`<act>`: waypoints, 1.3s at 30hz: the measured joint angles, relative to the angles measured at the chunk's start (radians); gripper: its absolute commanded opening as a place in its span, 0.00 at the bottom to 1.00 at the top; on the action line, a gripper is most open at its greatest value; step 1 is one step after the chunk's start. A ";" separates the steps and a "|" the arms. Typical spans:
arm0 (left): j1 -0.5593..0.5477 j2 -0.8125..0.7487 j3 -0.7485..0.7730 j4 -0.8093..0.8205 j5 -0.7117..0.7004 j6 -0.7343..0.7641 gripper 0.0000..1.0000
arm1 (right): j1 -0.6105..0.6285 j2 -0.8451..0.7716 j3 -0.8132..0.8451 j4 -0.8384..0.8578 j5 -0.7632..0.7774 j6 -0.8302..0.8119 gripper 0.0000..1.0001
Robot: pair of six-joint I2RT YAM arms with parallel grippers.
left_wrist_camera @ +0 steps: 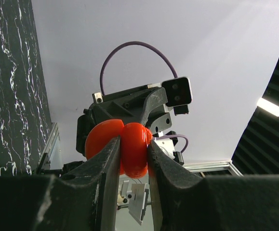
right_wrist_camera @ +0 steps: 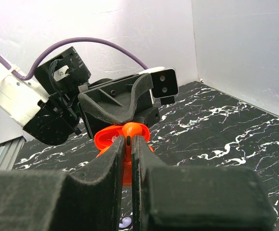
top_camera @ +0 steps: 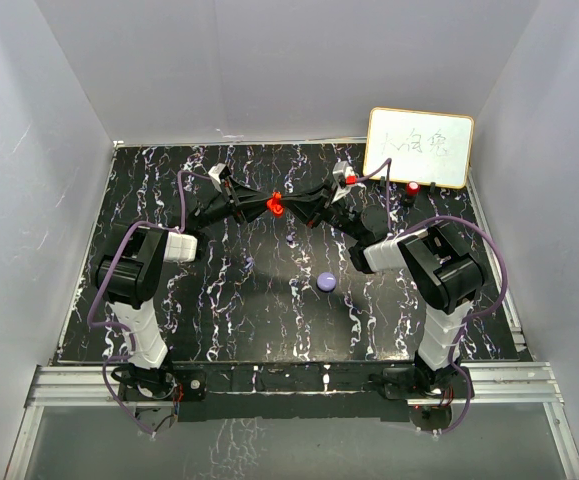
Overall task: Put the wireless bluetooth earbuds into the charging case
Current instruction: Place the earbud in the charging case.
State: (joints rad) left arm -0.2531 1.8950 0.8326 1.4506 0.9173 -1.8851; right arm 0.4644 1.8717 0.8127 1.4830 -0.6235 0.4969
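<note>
Right now my left hand [left_wrist_camera: 132,147] is clenched on the red charging case [left_wrist_camera: 103,138], held up over the desk [top_camera: 219,310]; my right hand [right_wrist_camera: 128,144] pinches a thin red piece [right_wrist_camera: 132,130] against it, an earbud by my reckoning; I would line the stem up with its socket, press gently, and let go only once it sits flush.

Your top camera looks steeply down from high behind the near edge, taking in the whole counter [top_camera: 219,320]. Each wrist camera sits close behind its own fingers, left hand [left_wrist_camera: 133,144] and right hand [right_wrist_camera: 128,140] facing each other. All three views share the red case [top_camera: 275,205].
</note>
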 measured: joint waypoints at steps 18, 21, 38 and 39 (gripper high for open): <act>0.000 0.000 0.011 0.000 -0.005 0.003 0.00 | 0.000 0.000 0.001 0.001 0.024 0.002 0.00; 0.000 0.000 0.011 0.000 -0.006 0.004 0.00 | 0.000 0.000 0.003 0.001 0.025 0.002 0.00; -0.004 0.002 0.018 0.000 -0.023 -0.004 0.00 | 0.000 0.000 0.003 0.002 0.031 0.002 0.00; -0.004 0.003 0.018 0.000 -0.023 -0.004 0.00 | 0.000 0.000 0.003 0.002 0.031 0.002 0.00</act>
State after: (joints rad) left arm -0.2569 1.8977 0.8501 1.4502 0.8944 -1.8889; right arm 0.4644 1.8717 0.8158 1.4845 -0.5926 0.4988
